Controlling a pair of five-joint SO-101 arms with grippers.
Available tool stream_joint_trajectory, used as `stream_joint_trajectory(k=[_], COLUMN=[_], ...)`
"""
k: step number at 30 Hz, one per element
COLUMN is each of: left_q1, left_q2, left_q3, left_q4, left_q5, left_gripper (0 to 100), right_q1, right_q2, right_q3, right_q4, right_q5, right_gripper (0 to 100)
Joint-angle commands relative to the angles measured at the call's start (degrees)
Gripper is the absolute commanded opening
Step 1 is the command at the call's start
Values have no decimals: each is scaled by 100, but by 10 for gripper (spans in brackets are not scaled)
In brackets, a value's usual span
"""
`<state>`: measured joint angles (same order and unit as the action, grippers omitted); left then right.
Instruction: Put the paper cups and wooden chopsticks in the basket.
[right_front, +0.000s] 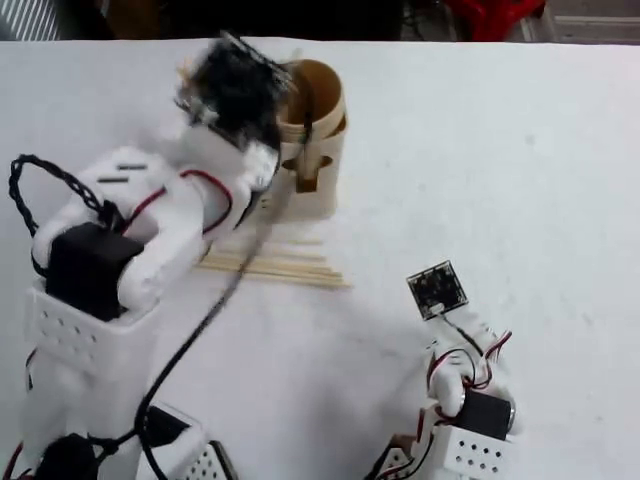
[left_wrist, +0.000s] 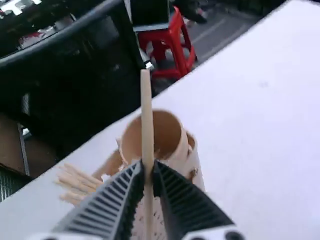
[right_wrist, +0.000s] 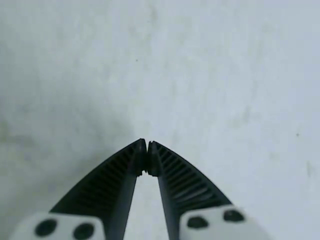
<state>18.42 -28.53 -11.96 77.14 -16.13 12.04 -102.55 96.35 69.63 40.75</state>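
Clamping one slim wooden chopstick (left_wrist: 145, 115) between ribbed black fingers (left_wrist: 125, 195), the left gripper (left_wrist: 148, 168) is held close over the round, thin-walled paper cup in the basket. Other chopsticks (right_front: 275, 265) are laid in a flat bundle on the white table (right_front: 520, 150) beside the basket. The right gripper (right_wrist: 146, 159) is pressed together, empty, above bare tabletop.

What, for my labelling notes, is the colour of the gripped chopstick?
The chopstick is pale beige wood; left wrist view.
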Motion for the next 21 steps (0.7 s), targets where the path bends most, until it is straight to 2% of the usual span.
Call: stream_joint_trajectory(k=[1, 6, 10, 16, 21], left_q1=[-312, -989, -1376, -1666, -1815], left_q2=[180, 655, 980, 1464, 1516], left_q3=[-299, -352, -352, -360, -360], left_q4=[-1565, -3042, -3684, -3771, -3771], left_q5=[1108, 1846, 2453, 3077, 3130], left_gripper=[22, 22, 24, 66, 98], right_q1=[13, 13, 13, 13, 13], right_q2=[-48, -48, -48, -40, -40], right_q3=[53, 53, 53, 53, 53], right_q4=[22, 22, 22, 22, 22], right_q5=[18, 18, 18, 18, 18], right_gripper=[18, 18, 18, 18, 18])
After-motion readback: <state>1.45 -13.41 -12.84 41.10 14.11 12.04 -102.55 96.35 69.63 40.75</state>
